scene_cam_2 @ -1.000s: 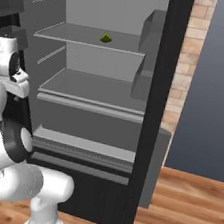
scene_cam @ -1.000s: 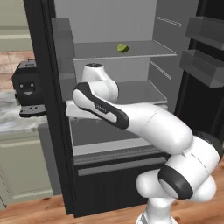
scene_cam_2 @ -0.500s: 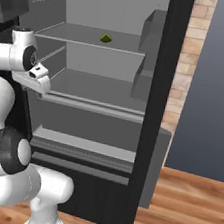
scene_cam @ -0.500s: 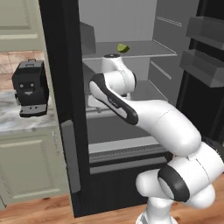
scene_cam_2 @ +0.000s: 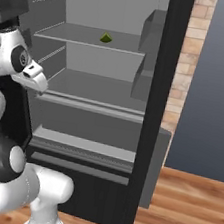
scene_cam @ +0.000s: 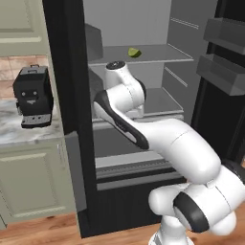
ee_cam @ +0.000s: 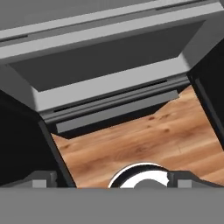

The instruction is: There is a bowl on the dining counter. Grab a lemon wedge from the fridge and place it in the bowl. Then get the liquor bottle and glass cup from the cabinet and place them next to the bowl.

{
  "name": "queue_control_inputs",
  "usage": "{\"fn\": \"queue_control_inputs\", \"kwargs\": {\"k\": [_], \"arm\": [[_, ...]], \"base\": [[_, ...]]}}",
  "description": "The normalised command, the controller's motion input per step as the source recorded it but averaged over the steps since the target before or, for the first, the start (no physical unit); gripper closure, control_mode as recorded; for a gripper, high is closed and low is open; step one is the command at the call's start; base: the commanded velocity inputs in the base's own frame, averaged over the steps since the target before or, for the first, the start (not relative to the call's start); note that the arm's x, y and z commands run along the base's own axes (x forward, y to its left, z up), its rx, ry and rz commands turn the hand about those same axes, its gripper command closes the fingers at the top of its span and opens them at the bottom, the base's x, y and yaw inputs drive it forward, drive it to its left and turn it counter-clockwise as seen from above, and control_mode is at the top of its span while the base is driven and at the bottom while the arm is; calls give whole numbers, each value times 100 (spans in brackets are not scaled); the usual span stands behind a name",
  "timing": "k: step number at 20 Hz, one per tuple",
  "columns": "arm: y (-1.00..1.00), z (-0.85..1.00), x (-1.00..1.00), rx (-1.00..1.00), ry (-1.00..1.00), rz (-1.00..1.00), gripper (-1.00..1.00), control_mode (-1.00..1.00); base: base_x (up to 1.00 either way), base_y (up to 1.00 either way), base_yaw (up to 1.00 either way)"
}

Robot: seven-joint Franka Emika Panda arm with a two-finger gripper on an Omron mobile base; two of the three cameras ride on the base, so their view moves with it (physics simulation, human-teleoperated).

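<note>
Inside the open fridge [scene_cam: 143, 72], upper shelf [scene_cam_2: 89, 36]: one lemon wedge [scene_cam: 134, 52], small, yellow-green, rounded on one side, sitting alone on a flat pale grey shelf with a matte finish. Your arm [scene_cam: 143, 134], glossy white with dark joints, has swung from the door edge round into the fridge mouth over the last second, wrist now at the middle shelf, below the wedge and still apart from it. That puts you at the approach stage, nothing picked up yet. Tool [ee_cam: 112, 183]: fingers spread fully, holding nothing; its camera looks down over the grey drawer fronts at the warm wood-grain floor [ee_cam: 144, 140]. Beside the fridge: a boxy black coffee machine [scene_cam: 32, 95] on a veined marble table [scene_cam: 24, 131], cream panelled cabinet beneath
</note>
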Motion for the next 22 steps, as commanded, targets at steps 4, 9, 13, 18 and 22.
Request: {"fn": "queue_control_inputs", "kwargs": {"k": [4, 9, 13, 18, 22], "arm": [[89, 0, -34, -1, -37, 0, -100, -100], [12, 24, -27, 5, -19, 4, -100, -100], [-64, 31, -32, 12, -6, 8, -100, -100], [-64, 8, -29, 2, 2, 0, -100, -100], [-47, 0, -25, -4, 17, -1, -100, -100]], "base": [[0, 0, 0], [0, 0, 0], [0, 0, 0], [0, 0, 0], [0, 0, 0]]}}
